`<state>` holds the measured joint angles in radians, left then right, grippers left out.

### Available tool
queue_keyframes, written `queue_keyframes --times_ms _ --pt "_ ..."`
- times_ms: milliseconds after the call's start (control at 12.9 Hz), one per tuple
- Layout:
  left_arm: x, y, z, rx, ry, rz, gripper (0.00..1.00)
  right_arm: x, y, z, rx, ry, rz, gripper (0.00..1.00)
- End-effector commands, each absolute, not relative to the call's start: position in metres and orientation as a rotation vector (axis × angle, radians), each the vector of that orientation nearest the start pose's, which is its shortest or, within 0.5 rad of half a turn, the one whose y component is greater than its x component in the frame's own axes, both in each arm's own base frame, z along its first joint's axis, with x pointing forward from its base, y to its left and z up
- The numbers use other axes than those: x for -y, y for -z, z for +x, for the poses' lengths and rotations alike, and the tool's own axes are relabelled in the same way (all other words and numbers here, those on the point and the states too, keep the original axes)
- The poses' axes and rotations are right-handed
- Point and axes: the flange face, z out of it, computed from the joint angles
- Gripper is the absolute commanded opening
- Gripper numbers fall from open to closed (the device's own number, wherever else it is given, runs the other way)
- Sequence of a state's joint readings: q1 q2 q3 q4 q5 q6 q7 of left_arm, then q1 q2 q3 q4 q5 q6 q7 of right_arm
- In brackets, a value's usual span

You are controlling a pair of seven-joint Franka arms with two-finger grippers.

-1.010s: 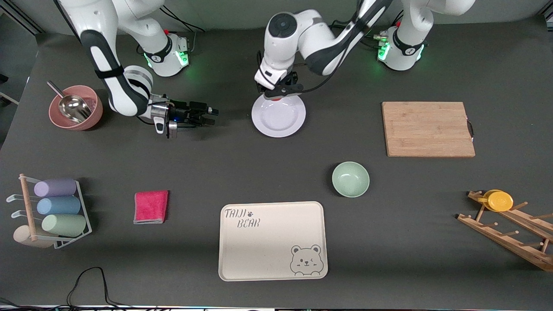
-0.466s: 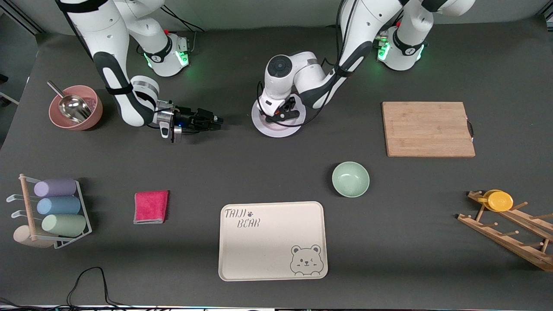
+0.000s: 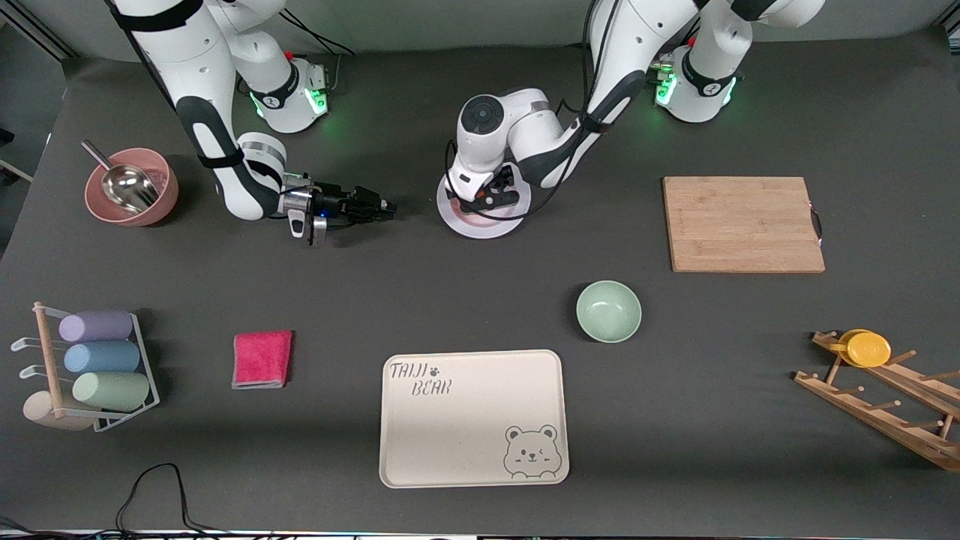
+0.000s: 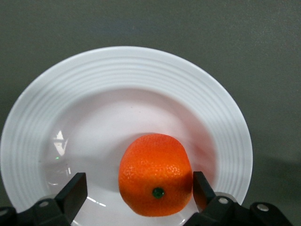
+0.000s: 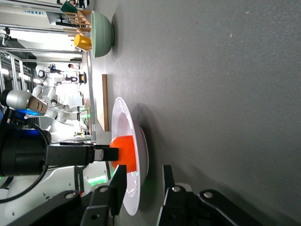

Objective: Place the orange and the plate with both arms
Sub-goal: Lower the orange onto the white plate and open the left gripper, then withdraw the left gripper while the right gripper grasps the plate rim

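Note:
The orange (image 4: 155,181) rests on the pale plate (image 4: 131,70), which lies on the table between the two arm bases (image 3: 480,225). My left gripper (image 3: 487,199) is low over the plate and open (image 4: 138,186). One finger is close against the orange and the other stands clear of it. My right gripper (image 3: 388,208) is part open and empty (image 5: 142,181), low over the table beside the plate toward the right arm's end. It points at the plate's rim (image 5: 121,117) and stays apart from it. The orange also shows in the right wrist view (image 5: 124,153).
A mint-green bowl (image 3: 608,310) and a cream bear tray (image 3: 472,418) lie nearer the camera. A wooden cutting board (image 3: 742,223) and a peg rack with a yellow cup (image 3: 866,349) are toward the left arm's end. A pink bowl with a scoop (image 3: 131,187), a pink cloth (image 3: 262,358) and a cup rack (image 3: 90,367) are toward the right arm's end.
My left arm has come down and brought the orange onto the plate. My right gripper has come down toward the plate's rim.

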<state>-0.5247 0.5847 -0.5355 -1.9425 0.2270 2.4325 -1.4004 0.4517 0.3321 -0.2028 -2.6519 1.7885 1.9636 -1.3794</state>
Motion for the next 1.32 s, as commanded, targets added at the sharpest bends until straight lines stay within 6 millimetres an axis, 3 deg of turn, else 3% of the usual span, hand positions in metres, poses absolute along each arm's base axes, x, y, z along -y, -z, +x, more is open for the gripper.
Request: queue_keyframes --times_ms 0,233,388,699,932,1087,1243 --pt "0.521 -0.271 0.334 0.430 -0.090 -3.120 1.00 -0.142 -0.109 0.331 -0.003 0.048 -1.981 0.38" --pt "0.480 -0.348 0.386 0.543 0.064 -3.120 1.00 -0.148 -0.104 0.327 -0.006 0.045 -1.967 0.38" --pt "0.437 -0.385 0.419 0.587 0.123 -3.083 1.00 -0.171 -0.103 0.319 -0.013 0.063 -1.935 0.38" --pt "0.334 -0.442 0.478 0.568 0.107 -3.051 1.00 -0.192 -0.094 0.306 -0.027 0.084 -1.919 0.38" --pt "0.260 -0.502 0.519 0.612 0.068 -3.049 1.00 -0.212 -0.086 0.292 -0.050 0.103 -1.909 0.38" --pt "0.205 -0.525 0.541 0.612 0.022 -3.028 1.00 -0.226 -0.085 0.285 -0.062 0.107 -1.898 0.38" --pt "0.136 -0.538 0.556 0.571 -0.035 -3.017 1.00 -0.235 -0.083 0.281 -0.065 0.106 -1.890 0.38"
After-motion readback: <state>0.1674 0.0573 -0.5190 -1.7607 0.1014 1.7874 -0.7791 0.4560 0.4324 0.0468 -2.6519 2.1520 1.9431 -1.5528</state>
